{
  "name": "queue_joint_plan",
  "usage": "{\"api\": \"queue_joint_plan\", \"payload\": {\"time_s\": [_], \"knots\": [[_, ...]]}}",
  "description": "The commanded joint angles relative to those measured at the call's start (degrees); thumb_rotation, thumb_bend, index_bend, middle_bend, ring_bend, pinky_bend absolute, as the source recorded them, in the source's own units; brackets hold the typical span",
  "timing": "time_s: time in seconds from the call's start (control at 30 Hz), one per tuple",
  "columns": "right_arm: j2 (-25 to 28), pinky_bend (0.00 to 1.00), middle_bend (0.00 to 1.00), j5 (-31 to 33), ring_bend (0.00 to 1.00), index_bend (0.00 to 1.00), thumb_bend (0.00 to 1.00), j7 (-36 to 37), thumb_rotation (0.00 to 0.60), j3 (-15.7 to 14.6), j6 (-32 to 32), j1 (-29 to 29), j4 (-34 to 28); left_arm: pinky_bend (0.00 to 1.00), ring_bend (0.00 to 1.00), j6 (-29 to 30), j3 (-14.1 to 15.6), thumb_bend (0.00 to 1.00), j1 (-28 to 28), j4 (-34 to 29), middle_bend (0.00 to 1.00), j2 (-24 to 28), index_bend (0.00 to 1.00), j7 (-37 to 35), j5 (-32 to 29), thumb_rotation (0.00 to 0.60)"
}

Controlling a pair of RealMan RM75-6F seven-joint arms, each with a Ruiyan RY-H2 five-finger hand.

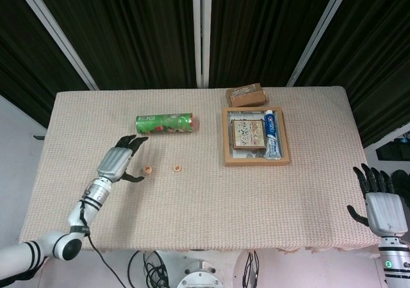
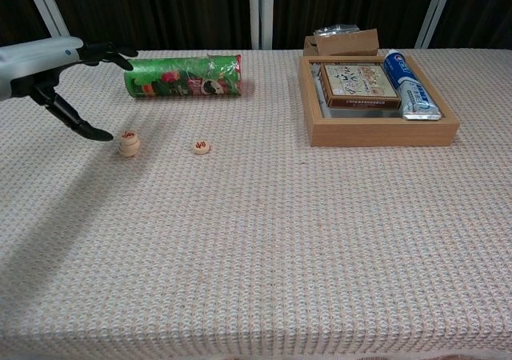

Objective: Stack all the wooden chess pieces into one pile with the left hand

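A small pile of round wooden chess pieces [image 2: 128, 142] [image 1: 147, 169] stands on the beige cloth at the left. A single wooden piece [image 2: 201, 146] [image 1: 177, 168] lies flat a short way to its right. My left hand [image 1: 122, 159] [image 2: 60, 68] hovers above and to the left of the pile, fingers spread, holding nothing. My right hand [image 1: 379, 201] hangs open off the table's right front corner, seen only in the head view.
A green snack can [image 2: 182, 75] lies on its side behind the pieces. At the right, a wooden tray [image 2: 384, 129] holds a box [image 2: 358, 85] and a toothpaste tube [image 2: 408, 84]. A brown packet [image 2: 342, 41] sits behind the tray.
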Motion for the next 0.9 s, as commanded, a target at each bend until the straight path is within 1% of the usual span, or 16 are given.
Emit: {"api": "queue_joint_plan", "payload": {"time_s": [0.03, 0.17, 0.37, 0.63, 0.9], "knots": [[0.0, 0.0, 0.0, 0.0, 0.0, 0.0, 0.17, 0.0, 0.6, 0.0, 0.1, 0.0, -0.1, 0.0, 0.0, 4.4, -0.9, 0.02, 1.3, 1.4, 0.07, -5.3, 0.03, 2.9, 0.2, 0.6], [0.0, 0.0, 0.0, 0.0, 0.0, 0.0, 0.17, 0.0, 0.6, -0.1, 0.0, -0.1, 0.0, 0.0, 0.0, 4.8, -2.1, 0.02, 1.4, 3.0, 0.04, -9.1, 0.0, 3.5, -2.4, 0.6], [0.0, 0.0, 0.0, 0.4, 0.0, 0.0, 0.17, 0.4, 0.6, 0.0, -0.5, 0.1, 0.4, 0.0, 0.0, 6.7, -2.7, 0.02, 1.6, 8.1, 0.02, -14.4, 0.0, 4.8, -2.6, 0.6], [0.0, 0.0, 0.0, 0.8, 0.0, 0.0, 0.17, 1.3, 0.6, 0.1, -0.6, 0.0, 0.9, 0.0, 0.0, 4.8, -3.7, 0.02, 1.0, 11.7, 0.02, -16.4, 0.0, 6.1, -4.2, 0.6], [0.2, 0.0, 0.0, 0.8, 0.0, 0.0, 0.17, 1.4, 0.6, 0.1, -0.8, 0.1, 0.9, 0.0, 0.0, 4.2, -4.6, 0.02, 0.7, 14.9, 0.02, -18.3, 0.0, 5.6, -4.2, 0.6]]}}
